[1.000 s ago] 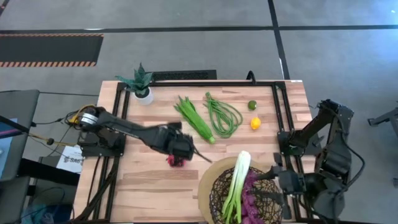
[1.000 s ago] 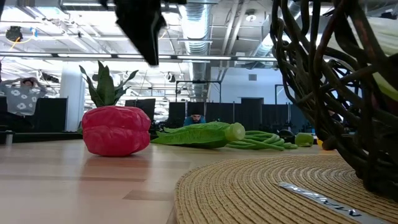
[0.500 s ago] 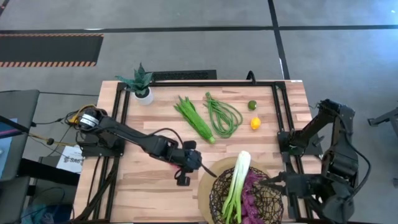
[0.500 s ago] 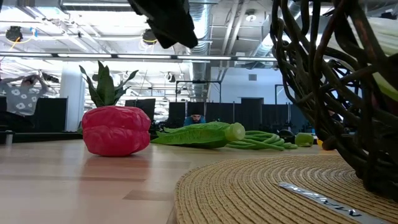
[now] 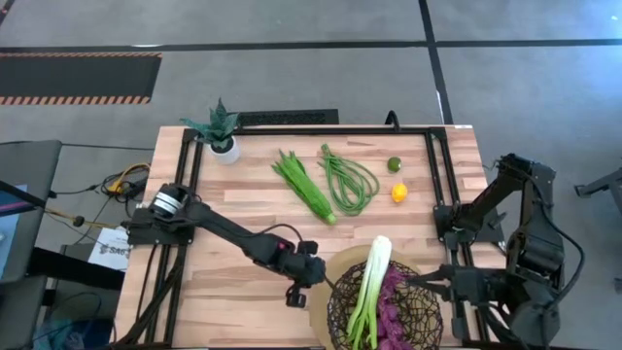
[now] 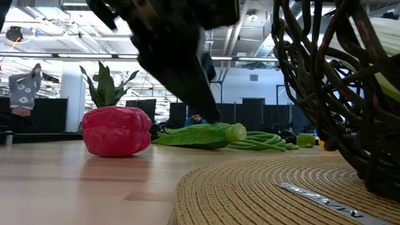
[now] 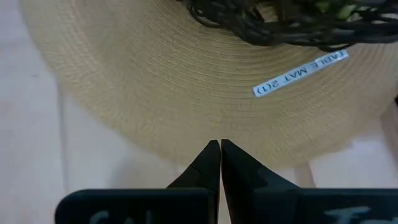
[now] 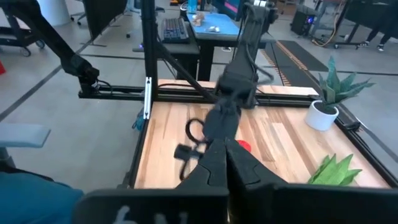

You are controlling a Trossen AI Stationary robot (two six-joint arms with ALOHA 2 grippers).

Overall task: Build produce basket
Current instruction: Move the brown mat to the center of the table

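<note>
The left claw [image 5: 299, 288], fingers pressed together and empty, is hovering at the mat's [image 7: 124, 93] edge beside the basket [image 5: 389, 309]. The pepper [image 6: 116, 130] is lying on the counter [image 5: 233, 209]; the basket looks next. The right claw [image 5: 428, 280], also closed, is waiting by the basket.

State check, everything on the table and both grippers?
left gripper: shut, empty, over the mat's edge
right gripper: shut, empty, beside the basket
basket: upright on the mat, part filled
leek: in basket
grapes: in basket
red pepper: on table, not held
leafy stalk, beans, lemon, lime: on table, outside basket
</note>
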